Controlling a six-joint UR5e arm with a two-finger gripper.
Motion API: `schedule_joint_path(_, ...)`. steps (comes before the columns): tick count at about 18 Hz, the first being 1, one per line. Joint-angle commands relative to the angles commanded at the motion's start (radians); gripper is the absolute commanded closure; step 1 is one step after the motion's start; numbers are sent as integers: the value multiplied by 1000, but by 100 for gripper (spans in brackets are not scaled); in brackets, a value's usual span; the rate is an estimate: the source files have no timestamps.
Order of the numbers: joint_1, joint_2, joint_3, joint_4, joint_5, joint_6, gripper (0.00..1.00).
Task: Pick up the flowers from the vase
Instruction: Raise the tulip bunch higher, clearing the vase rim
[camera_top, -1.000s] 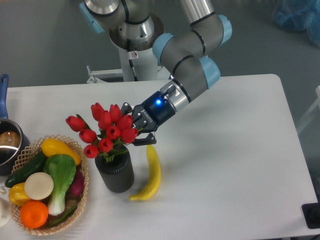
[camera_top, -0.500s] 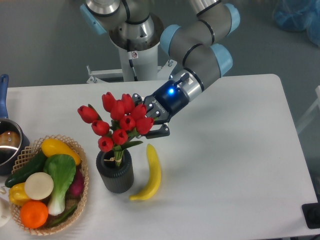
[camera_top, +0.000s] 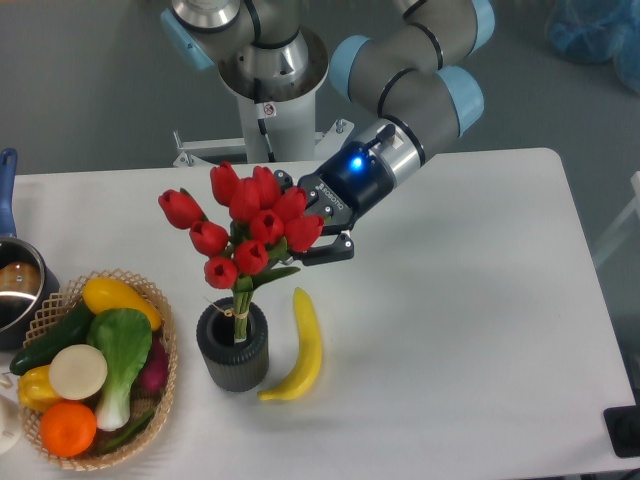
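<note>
The black two-finger gripper (camera_top: 312, 232), fingers clamped on the bunch of red tulip flowers (camera_top: 245, 235), has raised it until only stem ends remain inside the dark ribbed cylindrical vase (camera_top: 233, 347).

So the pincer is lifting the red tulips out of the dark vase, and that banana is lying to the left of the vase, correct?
Not quite. In the camera view the banana lies to the right of the vase, not the left. The rest holds: the pincer grips the red tulips, whose stems are partly raised out of the vase.
</note>
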Motion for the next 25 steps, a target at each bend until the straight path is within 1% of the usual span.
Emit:
schedule_joint_path(3,-2,18,0,-2,0,-23,74)
schedule_joint_path(9,2,71,0,-2,3,-112,75)
schedule_joint_path(12,5,84,2,-2,5,-143,78)
schedule_joint_path(14,35,101,6,-3,5,-173,78)
schedule_joint_path(17,84,103,2,-3,5,-184,78)
schedule_joint_path(20,158,98,2,-3,3,-184,78)
schedule_joint_path(23,247,92,0,-2,5,-181,78)
schedule_joint_path(25,285,89,0,-2,6,-173,78)
